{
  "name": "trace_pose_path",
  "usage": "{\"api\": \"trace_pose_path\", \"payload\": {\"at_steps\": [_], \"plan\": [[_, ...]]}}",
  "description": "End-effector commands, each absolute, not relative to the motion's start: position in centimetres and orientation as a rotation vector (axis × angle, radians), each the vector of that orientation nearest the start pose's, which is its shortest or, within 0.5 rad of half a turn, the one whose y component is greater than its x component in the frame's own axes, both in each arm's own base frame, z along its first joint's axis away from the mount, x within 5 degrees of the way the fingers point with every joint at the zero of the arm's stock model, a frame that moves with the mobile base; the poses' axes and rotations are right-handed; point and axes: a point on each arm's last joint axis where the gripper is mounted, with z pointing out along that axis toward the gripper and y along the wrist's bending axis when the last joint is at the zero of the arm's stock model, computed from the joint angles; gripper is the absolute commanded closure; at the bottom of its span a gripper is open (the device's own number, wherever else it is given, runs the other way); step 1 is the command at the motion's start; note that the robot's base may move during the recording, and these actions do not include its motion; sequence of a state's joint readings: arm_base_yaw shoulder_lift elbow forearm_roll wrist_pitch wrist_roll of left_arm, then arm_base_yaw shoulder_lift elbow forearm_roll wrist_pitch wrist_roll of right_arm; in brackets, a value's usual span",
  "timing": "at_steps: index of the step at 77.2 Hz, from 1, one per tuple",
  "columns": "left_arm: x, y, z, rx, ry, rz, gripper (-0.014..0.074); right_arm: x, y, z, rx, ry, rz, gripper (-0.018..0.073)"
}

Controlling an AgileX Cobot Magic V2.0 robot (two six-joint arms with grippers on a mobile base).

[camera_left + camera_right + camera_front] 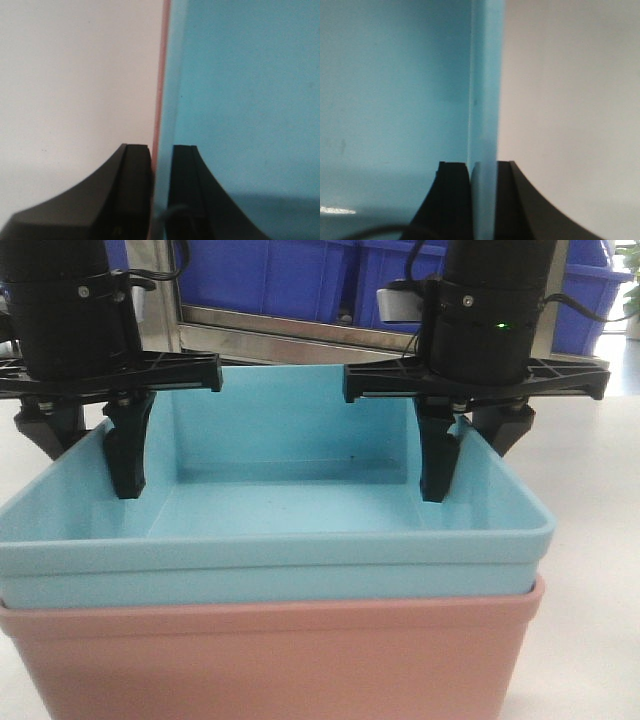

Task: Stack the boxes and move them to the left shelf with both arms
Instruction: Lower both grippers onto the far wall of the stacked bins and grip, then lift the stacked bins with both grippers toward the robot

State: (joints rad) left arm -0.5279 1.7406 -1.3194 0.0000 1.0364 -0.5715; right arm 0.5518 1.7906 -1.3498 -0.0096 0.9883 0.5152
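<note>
As the moment was caught, the blue tub [300, 520] was found nested inside the pink tub [270, 660], blue rim stacked just above pink rim. The pair was parked close up at the bottom of the front view, on the white table [600, 480]. Whether the stack was resting on that table or raised off it could not be told, since the pink base was cut off by the frame edge.

And the left gripper [90, 465] was planted astride the left-hand wall: one black finger was dipped inside the blue tub, the other was kept outside. From the left wrist view the same was confirmed. The left gripper [161, 150] was closed over the wall, with the blue tub [240, 100] spread on the inner side. A thin strip of the pink tub [162, 60] was showing along the rim, and the table [75, 75] was seen beyond.

Over on the other side, the right gripper [468, 470] was matched to it on the right-hand wall, and a small green light [500, 325] was lit on its black wrist. From the right wrist view the right gripper [484, 167] was seen clamped tight, both fingers pressed flat against the wall of the blue tub [484, 100], with the table [570, 100] outside it.

Behind it all, well apart from the stack, a steel rack bar [300, 325] was visible with dark blue crates [300, 270] above it.
</note>
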Motion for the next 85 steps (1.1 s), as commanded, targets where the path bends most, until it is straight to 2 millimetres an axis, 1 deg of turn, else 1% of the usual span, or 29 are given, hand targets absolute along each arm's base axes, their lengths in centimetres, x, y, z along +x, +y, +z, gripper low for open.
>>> {"api": "trace_pose_path", "payload": {"at_steps": [1,22,30,39,43,51,63,67,77,85], "plan": [[30.1,-17.5,26.9,-0.083,2.882,-0.226,0.0589,30.9,18.9,26.3,-0.060,2.849,0.221,0.0502],[30.1,-17.5,27.0,-0.083,2.877,-0.229,0.0589,31.0,18.9,26.3,-0.073,2.841,0.225,0.0502],[30.0,-17.5,27.6,-0.086,2.896,-0.215,0.0589,30.7,18.6,26.6,0.009,2.889,0.193,0.0502],[30.0,-17.5,28.8,-0.087,2.908,-0.206,0.0589,30.8,18.3,28.3,0.035,2.857,0.152,0.0502],[29.9,-17.4,29.5,-0.087,2.904,-0.208,0.0589,30.6,18.1,29.2,0.050,2.854,0.145,0.0502],[29.2,-17.2,30.5,-0.096,2.916,-0.202,0.0589,29.6,17.5,30.8,0.075,2.848,0.150,0.0502],[27.4,-17.4,32.3,-0.071,2.902,-0.204,0.0589,27.9,16.6,33.5,0.077,2.799,0.192,0.0502],[26.7,-17.5,32.9,-0.091,2.892,-0.217,0.0589,27.1,16.4,34.4,0.079,2.789,0.205,0.0502],[25.1,-17.9,34.2,-0.059,2.873,-0.225,0.0589,25.3,16.4,35.4,0.059,2.778,0.228,0.0502],[23.6,-18.0,35.1,-0.067,2.853,-0.159,0.0589,23.6,16.4,35.5,0.061,2.779,0.246,0.0502]]}}
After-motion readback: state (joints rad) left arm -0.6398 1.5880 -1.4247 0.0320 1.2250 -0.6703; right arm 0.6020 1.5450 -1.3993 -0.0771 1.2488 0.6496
